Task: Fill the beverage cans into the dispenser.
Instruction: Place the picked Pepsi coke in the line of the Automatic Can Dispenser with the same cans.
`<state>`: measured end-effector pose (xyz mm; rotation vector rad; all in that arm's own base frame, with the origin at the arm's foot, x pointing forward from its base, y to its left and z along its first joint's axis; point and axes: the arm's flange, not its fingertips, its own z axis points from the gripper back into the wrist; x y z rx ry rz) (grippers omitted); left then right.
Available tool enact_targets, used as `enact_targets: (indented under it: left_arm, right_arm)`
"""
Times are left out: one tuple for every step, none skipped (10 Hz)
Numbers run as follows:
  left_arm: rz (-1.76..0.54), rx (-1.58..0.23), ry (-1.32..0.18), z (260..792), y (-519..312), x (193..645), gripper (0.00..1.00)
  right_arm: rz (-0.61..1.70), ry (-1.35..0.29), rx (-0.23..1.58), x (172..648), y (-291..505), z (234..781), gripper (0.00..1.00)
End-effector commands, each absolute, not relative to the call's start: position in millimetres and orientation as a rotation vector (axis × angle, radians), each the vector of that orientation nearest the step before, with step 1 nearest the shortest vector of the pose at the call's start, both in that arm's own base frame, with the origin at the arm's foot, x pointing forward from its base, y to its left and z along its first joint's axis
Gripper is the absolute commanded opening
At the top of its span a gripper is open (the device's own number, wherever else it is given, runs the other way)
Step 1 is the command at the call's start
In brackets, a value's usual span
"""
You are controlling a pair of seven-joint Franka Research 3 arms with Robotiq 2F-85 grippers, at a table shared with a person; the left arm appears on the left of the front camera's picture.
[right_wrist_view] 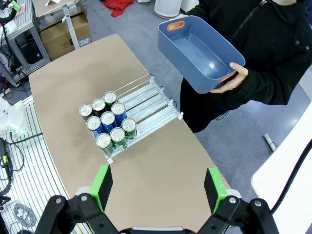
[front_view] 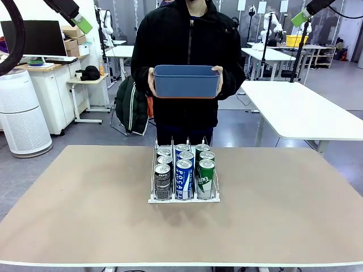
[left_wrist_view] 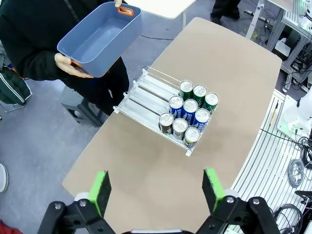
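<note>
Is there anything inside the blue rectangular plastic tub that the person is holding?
No, the blue rectangular plastic tub shows a bare inner floor in the right wrist view.

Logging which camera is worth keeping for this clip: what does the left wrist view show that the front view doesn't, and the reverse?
Left wrist view: the blue tub's bare inside, the dispenser's unfilled rear lanes, and the left gripper open. Front view: the labels on the front-row cans. Both: nine cans in three lanes, with the person holding the tub at the table's far side.
</note>
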<state>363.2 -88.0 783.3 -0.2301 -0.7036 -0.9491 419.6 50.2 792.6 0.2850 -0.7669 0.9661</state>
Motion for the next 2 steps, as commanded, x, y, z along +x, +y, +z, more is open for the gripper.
enact_targets:
  left_arm:
    - [-0.951, -0.228, -0.699, 782.9, -87.2, 362.6, 1.0]
    - [-0.951, -0.228, -0.699, 782.9, -87.2, 362.6, 1.0]
  right_arm:
    - [0.964, -0.762, 0.295, 418.7, 51.0, 792.1, 1.0]
    - [0.964, -0.762, 0.295, 418.7, 51.0, 792.1, 1.0]
